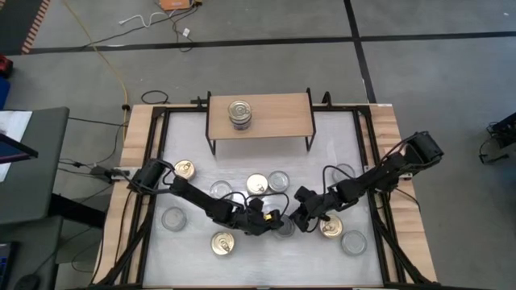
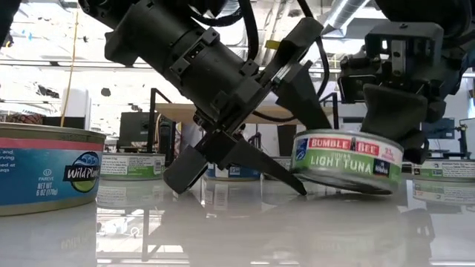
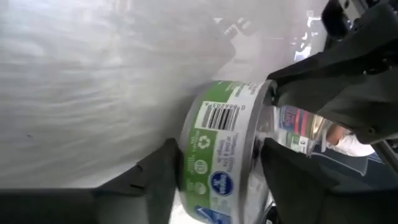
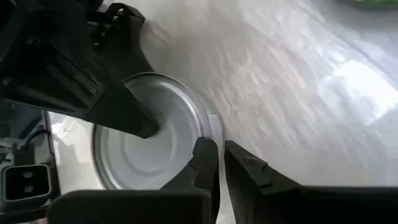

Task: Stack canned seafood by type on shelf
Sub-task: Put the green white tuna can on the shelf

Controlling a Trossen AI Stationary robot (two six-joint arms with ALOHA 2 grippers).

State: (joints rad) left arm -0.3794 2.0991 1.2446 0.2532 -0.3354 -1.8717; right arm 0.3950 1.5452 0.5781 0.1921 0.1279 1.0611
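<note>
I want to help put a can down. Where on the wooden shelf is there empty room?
The shelf is bare on both sides of the stacked cans, widest toward its right end. The tabletop is crowded mid-table, where both grippers meet around a green-labelled can.

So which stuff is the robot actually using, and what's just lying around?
For the job:
- green tuna can between the left claw fingers
- right claw, beside that can
- other loose cans, like the gold-lidded can
- wooden shelf with stacked cans

Just lying about:
- yellow cable on the floor
- orange box
</note>
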